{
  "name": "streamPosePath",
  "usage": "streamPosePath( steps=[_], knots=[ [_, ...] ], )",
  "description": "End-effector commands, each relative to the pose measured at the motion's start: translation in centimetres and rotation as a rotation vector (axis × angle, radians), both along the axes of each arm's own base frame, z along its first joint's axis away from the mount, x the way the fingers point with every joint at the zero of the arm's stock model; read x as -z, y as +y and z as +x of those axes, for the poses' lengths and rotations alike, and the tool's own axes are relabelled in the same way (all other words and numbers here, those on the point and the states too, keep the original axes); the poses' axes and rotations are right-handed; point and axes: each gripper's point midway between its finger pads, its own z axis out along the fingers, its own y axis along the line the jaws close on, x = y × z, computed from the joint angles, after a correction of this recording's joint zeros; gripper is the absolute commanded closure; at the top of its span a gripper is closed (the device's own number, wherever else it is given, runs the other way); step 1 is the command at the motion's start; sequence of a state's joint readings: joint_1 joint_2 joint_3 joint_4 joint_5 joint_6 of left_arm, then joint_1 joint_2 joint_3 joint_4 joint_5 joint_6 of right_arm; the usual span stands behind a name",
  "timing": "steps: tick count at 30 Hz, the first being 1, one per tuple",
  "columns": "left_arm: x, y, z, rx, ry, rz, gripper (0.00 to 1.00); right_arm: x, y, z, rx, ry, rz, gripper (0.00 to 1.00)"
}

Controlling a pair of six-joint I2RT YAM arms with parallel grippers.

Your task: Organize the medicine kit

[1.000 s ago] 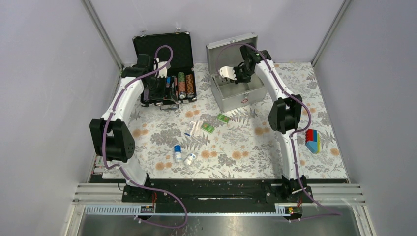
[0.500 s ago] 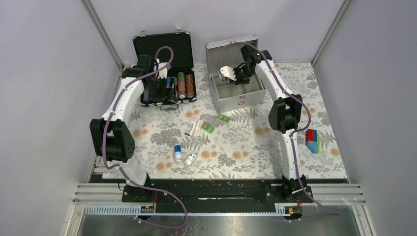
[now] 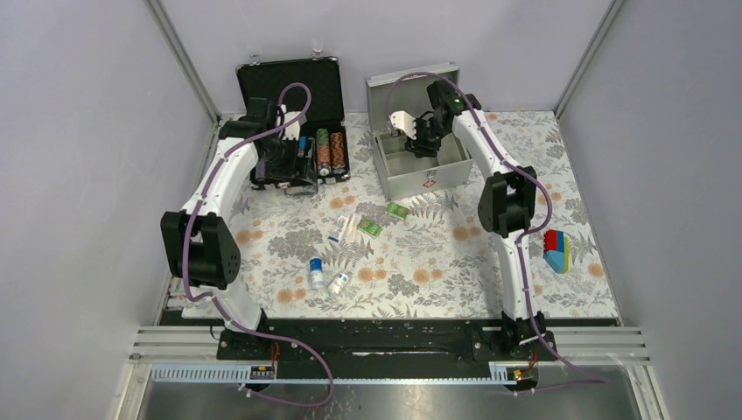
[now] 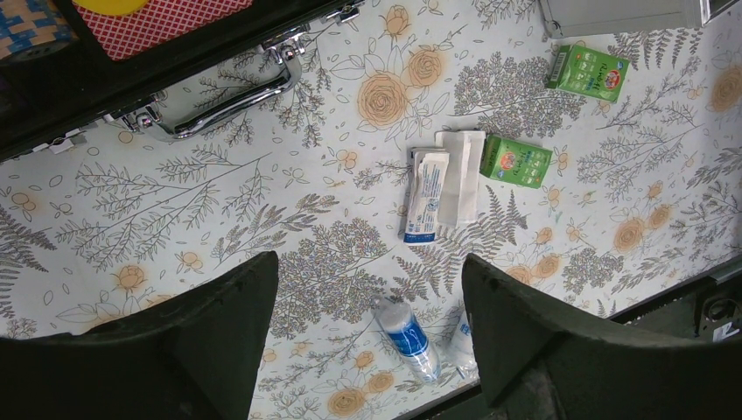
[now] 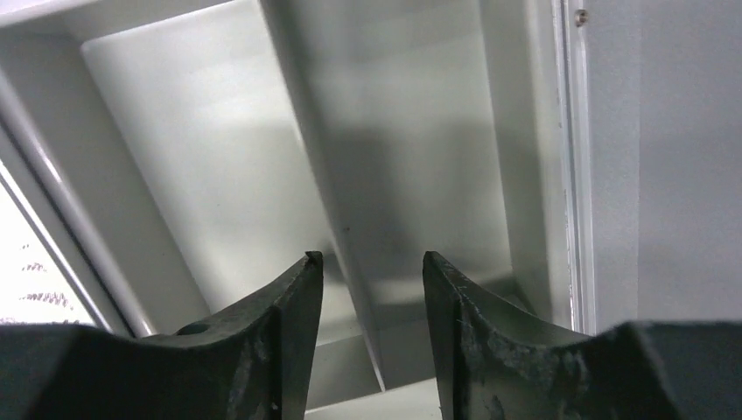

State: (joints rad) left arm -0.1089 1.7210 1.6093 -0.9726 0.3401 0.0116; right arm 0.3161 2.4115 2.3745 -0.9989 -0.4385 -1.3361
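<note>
1. Medicine kit (image 3: 427, 182), at the back of the table (image 3: 420, 262), lid up: the divided tray (image 5: 175, 149) now sits inside.
2. Right gripper (image 5: 367, 262) has just let go, its jaws straddling a divider.
3. Left gripper (image 4: 367, 271) hangs wide and empty; green packets (image 4: 516, 161) are next, I'd say.

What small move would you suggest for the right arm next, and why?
Probably lift the right tool straight up and clear: its jaws stand parted astride the divider of the grey tray in the metal box, gripping nothing.
</note>
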Motion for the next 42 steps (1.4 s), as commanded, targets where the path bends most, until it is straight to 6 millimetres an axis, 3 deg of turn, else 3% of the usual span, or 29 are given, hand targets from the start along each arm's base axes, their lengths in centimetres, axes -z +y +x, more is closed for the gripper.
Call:
streamPosePath(
  steps=[1, 4, 11, 13, 16, 20, 24, 27, 29, 33, 35, 38, 42],
  knots=[
    [-1.3, 0.0, 0.4, 0.01, -0.056, 0.003, 0.24, -4.3, 1.3, 0.8, 0.082, -0.071, 0.11, 0.46],
    [-1.3, 0.0, 0.5, 0.009, -0.054, 0.0, 0.24, -5.4, 1.9, 1.3, 0.142, -0.047, 0.17, 0.46],
    [-1.4, 0.0, 0.0, 0.013, -0.055, 0.004, 0.24, -10.4, 3.5, -2.0, 0.145, 0.042, 0.342, 0.42],
    [-1.2, 0.1, 0.0, 0.014, -0.052, 0.004, 0.24, -11.1, 3.4, -1.3, 0.259, 0.054, 0.379, 0.43],
    [-1.3, 0.0, 0.1, 0.013, -0.054, 0.002, 0.24, -12.1, 2.9, 1.4, 0.545, 0.073, 0.477, 0.47],
    [-1.6, -0.1, 0.5, 0.013, -0.061, 0.0, 0.24, -11.5, 1.1, 3.4, 0.937, 0.115, 0.57, 0.47],
    [-1.4, 0.0, 0.4, 0.013, -0.056, 0.001, 0.24, -8.6, -0.6, 3.2, 1.111, 0.139, 0.526, 0.47],
    [-1.3, 0.1, 0.4, 0.01, -0.055, 0.008, 0.24, -7.5, -0.7, 2.6, 1.119, 0.172, 0.5, 0.49],
    [-1.3, 0.2, 0.2, 0.004, -0.054, 0.014, 0.24, -9.1, 0.4, 1.7, 1.034, 0.2, 0.533, 0.5],
    [-0.3, 0.4, -0.8, -0.014, -0.025, 0.017, 0.24, -14.6, 3.2, -2.0, 0.789, 0.268, 0.646, 0.51],
    [0.8, 0.4, -1.7, -0.015, 0.004, 0.016, 0.24, -15.7, 3.7, -4.2, 0.72, 0.3, 0.66, 0.5],
    [2.3, 0.2, -2.9, -0.051, 0.058, -0.007, 0.24, -14.7, 3.8, -8.2, 0.6, 0.345, 0.629, 0.47],
    [4.5, 0.3, -3.9, -0.073, 0.11, 0.005, 0.25, -10.1, 2.3, -13.8, 0.519, 0.365, 0.516, 0.43]
  ],
)
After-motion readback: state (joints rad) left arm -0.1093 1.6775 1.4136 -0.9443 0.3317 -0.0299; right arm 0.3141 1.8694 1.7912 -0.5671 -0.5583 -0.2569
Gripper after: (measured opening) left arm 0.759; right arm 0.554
